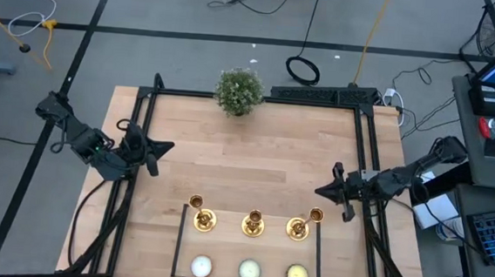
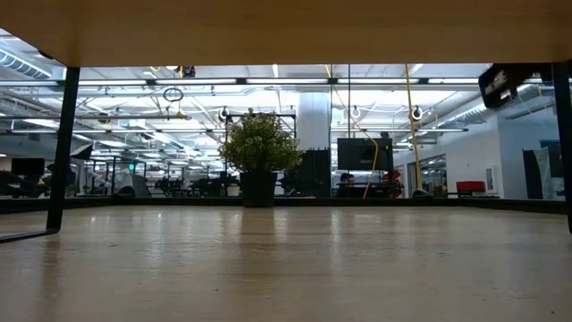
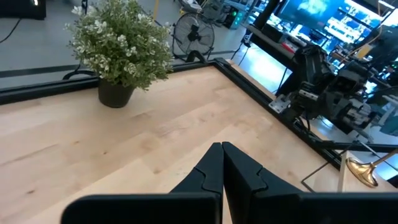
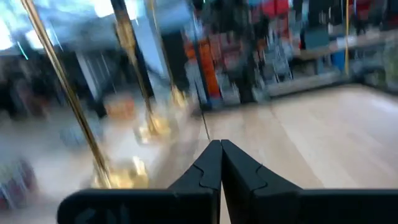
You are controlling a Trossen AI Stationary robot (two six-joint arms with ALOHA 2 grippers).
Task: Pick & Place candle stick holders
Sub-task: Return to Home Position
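Three gold candle stick holders (image 1: 200,215), (image 1: 252,223), (image 1: 299,226) stand in a row on their round bases near the table's front, between two black strips. My left gripper (image 1: 168,147) hovers shut at the table's left side, pointing toward the middle, well away from them; its shut fingers (image 3: 222,152) hold nothing. My right gripper (image 1: 319,191) is shut at the right side, just behind and to the right of the right holder. In the right wrist view its shut fingertips (image 4: 221,148) point past blurred gold stems (image 4: 87,124).
A bushy potted plant (image 1: 239,91) stands at the far middle of the table. Three flat round candles (image 1: 249,270) lie in a row at the near edge. Black frame rails (image 1: 365,138) run along both sides. Bare wood lies in the table's middle.
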